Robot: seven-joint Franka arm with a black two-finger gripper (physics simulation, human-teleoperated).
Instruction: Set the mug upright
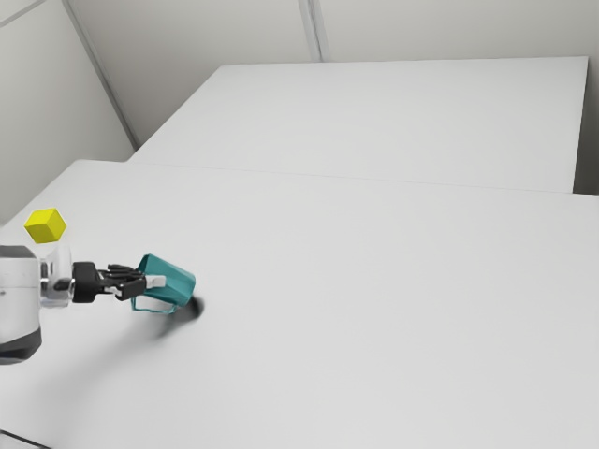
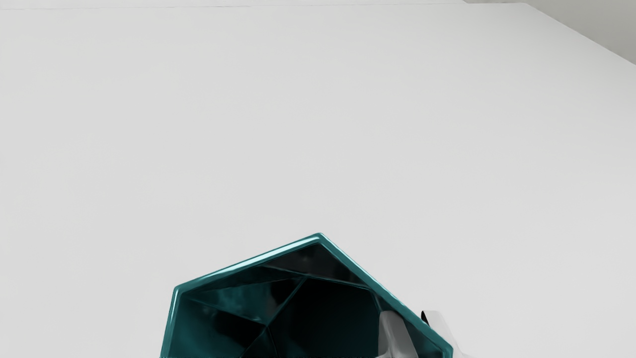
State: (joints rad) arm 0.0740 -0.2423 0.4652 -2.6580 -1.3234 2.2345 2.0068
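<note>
In the exterior view the teal mug (image 1: 168, 279) is tilted, its open end toward the arm and its handle on the side toward the view's bottom. The gripper (image 1: 154, 281) is at the mug's rim, reaching in from the exterior view's left. In the wrist view the mug (image 2: 258, 255) shows its angular opening and dark inside. There the gripper (image 2: 422, 328) has one fingertip inside the mug and the other outside, with the mug's wall pinched between them. A dark shadow lies by the mug's far end.
A yellow cube (image 1: 45, 225) is near the arm at the exterior view's left. The white table (image 1: 374, 309) extends past the mug, with another white surface (image 1: 374, 122) behind it. A dark cable lies at the exterior view's lower left corner.
</note>
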